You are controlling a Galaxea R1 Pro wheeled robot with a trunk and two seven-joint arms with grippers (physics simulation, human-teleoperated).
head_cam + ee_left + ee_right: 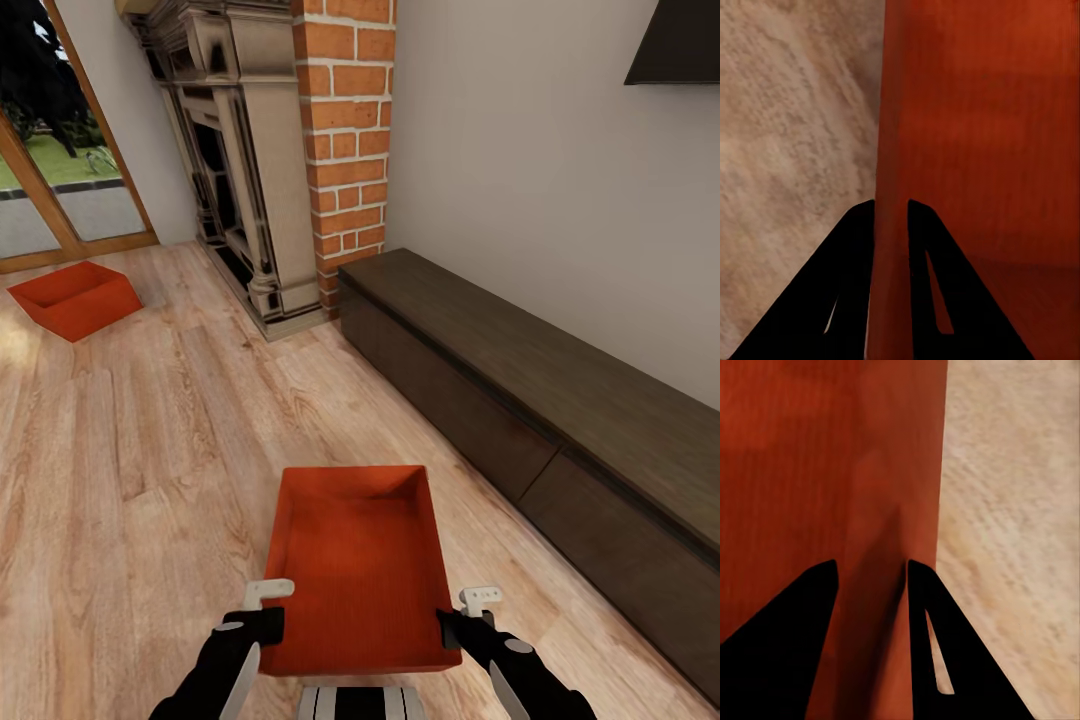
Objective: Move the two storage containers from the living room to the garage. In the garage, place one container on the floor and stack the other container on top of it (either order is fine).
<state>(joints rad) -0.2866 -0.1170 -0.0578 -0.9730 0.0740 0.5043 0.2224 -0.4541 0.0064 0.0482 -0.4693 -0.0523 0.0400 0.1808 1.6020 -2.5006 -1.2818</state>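
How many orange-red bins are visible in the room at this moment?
2. One bin is held between the left gripper and the right gripper, each straddling a side wall. The other bin sits on the wood floor, far left, near the fireplace.

Both arms are glossy black with smoothly rounded shells, and each carries a pale grey, blade-like panel along its forearm and a small grey disc set near the wrist. The left claw (268,608) and the right claw (462,614) each end in a black body topped by an off-white bracket, the right one showing two small dark screw holes; in the wrist views the fingers (847,300) are flat matt-black wedges tapering to a tip, each cut by a narrow slot. Between the arms, at the picture's lower edge, sits a trunk part (362,703) banded in light grey and black.
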